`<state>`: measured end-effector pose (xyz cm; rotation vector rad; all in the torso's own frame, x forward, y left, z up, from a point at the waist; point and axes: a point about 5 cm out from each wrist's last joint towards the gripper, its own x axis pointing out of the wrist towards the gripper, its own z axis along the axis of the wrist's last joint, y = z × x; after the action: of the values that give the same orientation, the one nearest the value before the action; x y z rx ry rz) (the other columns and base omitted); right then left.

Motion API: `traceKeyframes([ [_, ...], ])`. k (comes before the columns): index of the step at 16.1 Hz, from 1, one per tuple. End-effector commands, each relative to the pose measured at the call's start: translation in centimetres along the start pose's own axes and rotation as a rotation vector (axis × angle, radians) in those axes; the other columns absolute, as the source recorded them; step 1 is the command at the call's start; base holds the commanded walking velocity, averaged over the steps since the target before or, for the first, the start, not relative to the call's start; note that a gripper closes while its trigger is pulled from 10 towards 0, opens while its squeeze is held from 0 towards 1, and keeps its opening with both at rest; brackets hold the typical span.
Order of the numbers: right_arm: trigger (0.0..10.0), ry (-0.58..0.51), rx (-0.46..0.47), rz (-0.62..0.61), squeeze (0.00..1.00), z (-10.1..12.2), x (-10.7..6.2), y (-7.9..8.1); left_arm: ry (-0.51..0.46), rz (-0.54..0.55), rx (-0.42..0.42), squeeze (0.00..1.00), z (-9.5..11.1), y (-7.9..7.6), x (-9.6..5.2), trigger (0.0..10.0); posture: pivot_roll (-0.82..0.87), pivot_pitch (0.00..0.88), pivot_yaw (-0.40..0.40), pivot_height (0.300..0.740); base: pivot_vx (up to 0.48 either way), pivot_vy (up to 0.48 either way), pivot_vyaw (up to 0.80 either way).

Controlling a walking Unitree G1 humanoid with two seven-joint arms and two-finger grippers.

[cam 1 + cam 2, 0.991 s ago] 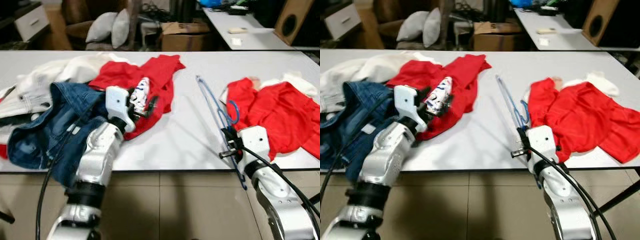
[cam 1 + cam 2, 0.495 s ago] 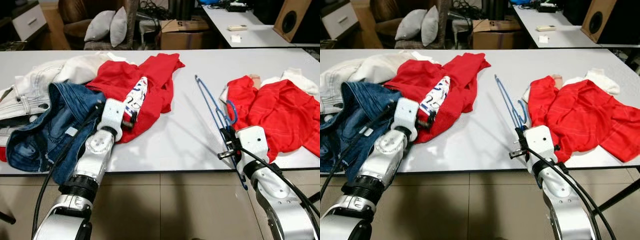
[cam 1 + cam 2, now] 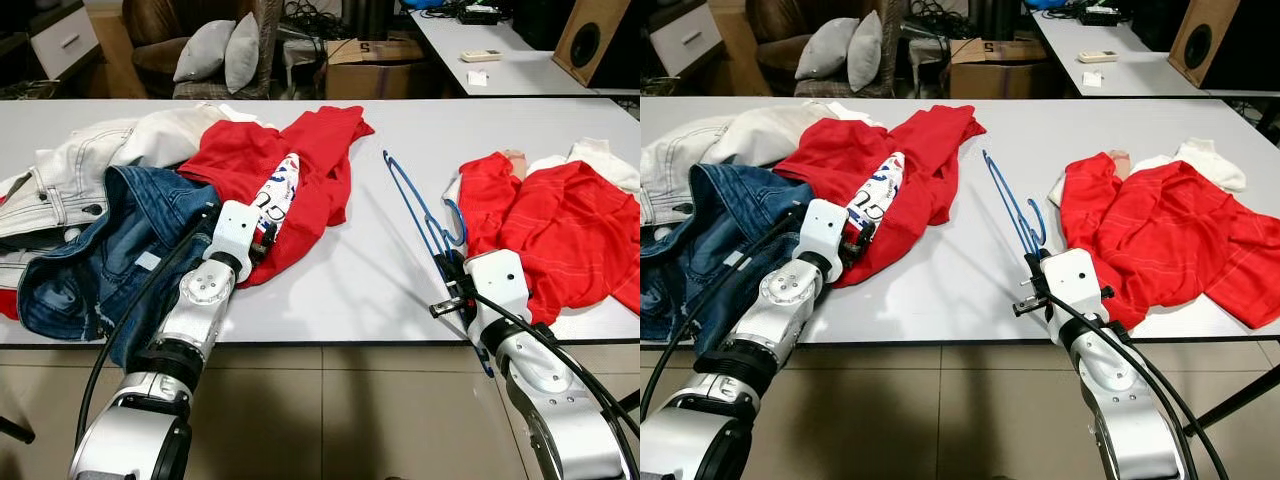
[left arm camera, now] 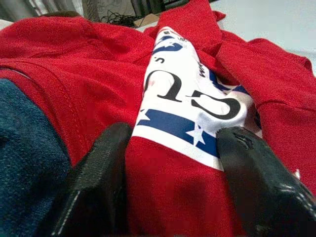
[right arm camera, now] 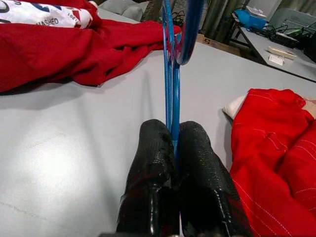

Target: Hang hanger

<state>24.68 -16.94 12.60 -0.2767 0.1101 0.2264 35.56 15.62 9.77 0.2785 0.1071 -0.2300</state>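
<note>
Right wrist view has the right gripper (image 5: 174, 148) pinched tight on the blue hanger (image 3: 420, 205), lower right of the white table (image 3: 380, 270). Left gripper (image 4: 173, 148) sits spread open on the red shirt (image 3: 300, 170), center-left.

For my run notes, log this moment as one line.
right tool: shut on blue hanger | left tool: open, astride red printed shirt | white table: clothes piles | hanger not hung
</note>
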Motion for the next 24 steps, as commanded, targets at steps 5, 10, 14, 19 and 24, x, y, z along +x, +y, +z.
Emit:
traceKeyframes([
  [5,10.0,0.003,-0.017,0.012,0.0,0.1,0.2,0.0,-0.018,-0.021,-0.024,0.0,0.3,0.1,0.3,0.0,-0.09,0.0,0.039,0.74,0.0,0.0,0.0],
  [10,10.0,0.009,-0.024,0.016,0.0,0.0,0.2,0.0,-0.061,-0.076,-0.062,0.0,0.8,-0.8,0.4,0.0,-0.09,0.0,0.035,0.74,0.0,0.0,0.0],
  [14,10.0,0.009,-0.027,0.013,0.0,0.0,0.3,-0.1,-0.101,-0.108,-0.113,0.0,1.4,-1.0,0.5,0.0,-0.09,0.0,0.036,0.74,0.0,0.0,0.0],
  [19,10.0,0.001,-0.03,-0.014,0.0,0.1,0.4,-0.4,-0.362,-0.27,-0.372,0.0,9.5,-2.4,2.0,0.0,-0.09,0.0,0.035,0.74,0.0,0.0,0.0],
  [24,10.0,0.028,-0.026,-0.168,0.0,-0.2,0.1,-2.7,-0.58,-0.417,-0.539,0.0,17.9,-4.9,1.5,0.0,-0.11,0.0,0.063,0.74,0.0,0.0,0.0],
])
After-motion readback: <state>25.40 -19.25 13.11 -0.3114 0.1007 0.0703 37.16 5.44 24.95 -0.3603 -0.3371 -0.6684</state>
